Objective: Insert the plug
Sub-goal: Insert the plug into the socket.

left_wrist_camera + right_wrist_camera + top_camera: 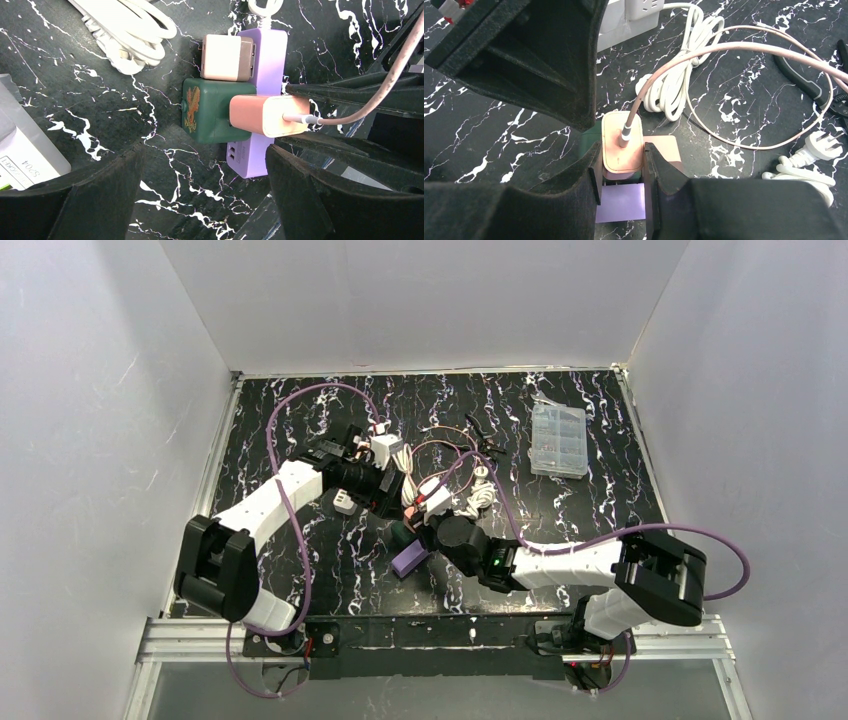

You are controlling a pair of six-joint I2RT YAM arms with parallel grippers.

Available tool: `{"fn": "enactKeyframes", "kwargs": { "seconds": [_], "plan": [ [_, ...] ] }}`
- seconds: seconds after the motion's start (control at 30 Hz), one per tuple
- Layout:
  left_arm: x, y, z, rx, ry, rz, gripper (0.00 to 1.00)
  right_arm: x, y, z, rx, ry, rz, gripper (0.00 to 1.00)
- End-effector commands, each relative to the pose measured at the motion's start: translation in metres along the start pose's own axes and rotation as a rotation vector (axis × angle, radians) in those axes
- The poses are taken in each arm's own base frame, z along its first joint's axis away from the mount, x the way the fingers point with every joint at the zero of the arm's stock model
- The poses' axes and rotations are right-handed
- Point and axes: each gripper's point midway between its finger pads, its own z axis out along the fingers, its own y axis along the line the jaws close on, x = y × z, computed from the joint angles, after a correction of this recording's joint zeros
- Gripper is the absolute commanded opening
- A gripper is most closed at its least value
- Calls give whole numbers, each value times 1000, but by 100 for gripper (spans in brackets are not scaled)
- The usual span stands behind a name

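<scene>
Power strip (267, 55): purple, lying near the table's centre, with a beige adapter (225, 57) and a green adapter (207, 117) plugged into it.
Plug (621, 150): pink charger with its cable, standing on the strip's face, touching the green adapter.
Right gripper (622, 167): fingers partly closed, clamped on the plug's two sides.
Left gripper (202, 165): jaws spread wide, holding nothing, hovering over the strip from the far left.
Farther: coiled white cable (674, 95), clear box (558, 440).
Progress: the plug is at its socket, but the pictures do not show whether it is seated. Probably left: press home, release.
</scene>
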Motion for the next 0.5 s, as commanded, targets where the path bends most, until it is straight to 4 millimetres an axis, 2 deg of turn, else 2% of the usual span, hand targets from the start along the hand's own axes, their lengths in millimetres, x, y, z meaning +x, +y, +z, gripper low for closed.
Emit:
{"fn": "enactKeyframes", "kwargs": {
  "seconds": [0.0,0.47],
  "plan": [
    [-8,-2,-2,-4,-11,18,88,-10,0,2,16,-53,24,1],
    [-5,-2,-2,-6,-7,16,88,-1,-2,-3,4,-26,5,1]
  ]
}}
